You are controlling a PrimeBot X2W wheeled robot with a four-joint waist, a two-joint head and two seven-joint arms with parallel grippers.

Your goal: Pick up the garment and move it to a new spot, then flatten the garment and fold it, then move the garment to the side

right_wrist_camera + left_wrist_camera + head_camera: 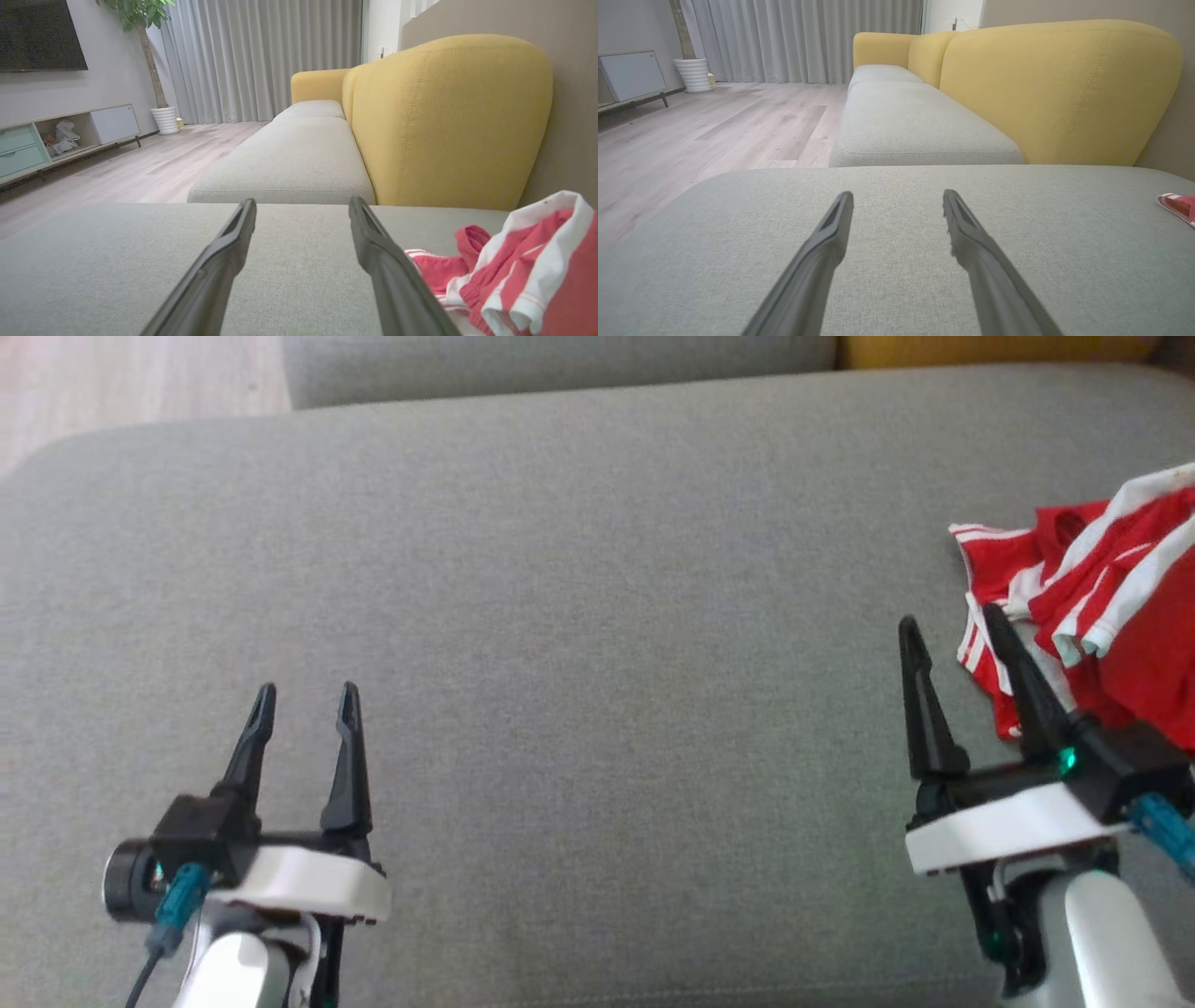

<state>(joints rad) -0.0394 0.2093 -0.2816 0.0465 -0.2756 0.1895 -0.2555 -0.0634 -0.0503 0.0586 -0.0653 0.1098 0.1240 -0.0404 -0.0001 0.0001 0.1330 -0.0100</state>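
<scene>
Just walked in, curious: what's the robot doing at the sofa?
A two-armed robot faces a grey sofa cushion with a crumpled red and white garment lying on its right side. Nothing is held yet, and both grippers are open. The right gripper sits just beside the garment, fingers empty, seemingly about to pick it up. The left gripper hovers over bare cushion on the left.

Both arms low and forward — left gripper (pixel 303 705), right gripper (pixel 952 625), jaws wide.
</scene>
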